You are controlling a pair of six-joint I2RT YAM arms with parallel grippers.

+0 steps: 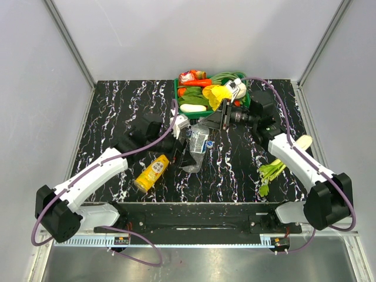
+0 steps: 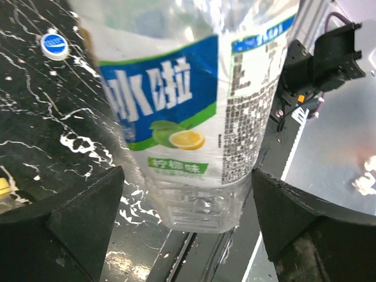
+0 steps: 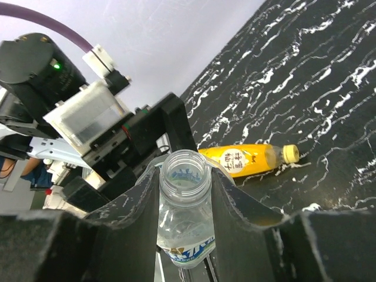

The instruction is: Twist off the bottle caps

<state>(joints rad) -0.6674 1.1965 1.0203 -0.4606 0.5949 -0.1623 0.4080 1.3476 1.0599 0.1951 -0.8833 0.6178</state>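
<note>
A glossy black, white-veined table (image 1: 117,117) is carrying a green plastic tray (image 1: 178,87) that is holding heaped vegetables (image 1: 202,82). Mid-table, the left gripper (image 2: 188,176) is opening around the lower body of a clear, thin-walled water bottle (image 2: 194,111) with a blue-and-green lemon label. The right gripper (image 3: 185,176) is sitting narrow, its fingers touching both sides of the open threaded neck. An orange juice bottle (image 1: 152,172) is lying on its side and wearing its yellow cap (image 3: 289,154). A round blue cap (image 2: 54,46) is lying loose on the table.
</note>
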